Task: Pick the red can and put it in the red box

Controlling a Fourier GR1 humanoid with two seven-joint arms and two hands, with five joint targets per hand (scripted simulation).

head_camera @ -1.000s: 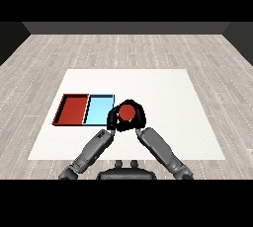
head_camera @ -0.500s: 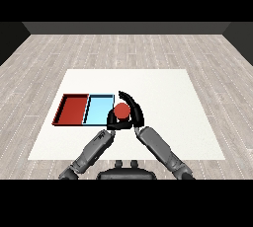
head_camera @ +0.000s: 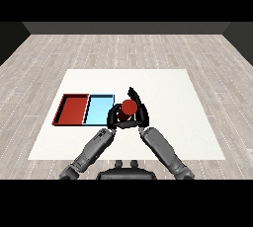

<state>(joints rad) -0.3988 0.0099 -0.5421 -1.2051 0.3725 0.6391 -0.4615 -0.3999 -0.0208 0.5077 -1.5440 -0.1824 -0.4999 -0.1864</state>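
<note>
The red can stands just right of the light blue tray, near the table's middle. My right hand curls round the can's right side, with one finger reaching up past its far edge. My left hand rests at the can's left, close to the blue tray's near right corner, with its fingers curled round the can's left and near side. The red tray lies at the far left, beside the light blue tray. Both trays hold nothing.
The white table stretches to the right and behind the can. Its front edge runs just below my forearms. Grey plank floor surrounds the table.
My right hand's fingers have shifted from over the can's top to its right and far side. The can has barely moved. The left hand stays in place.
</note>
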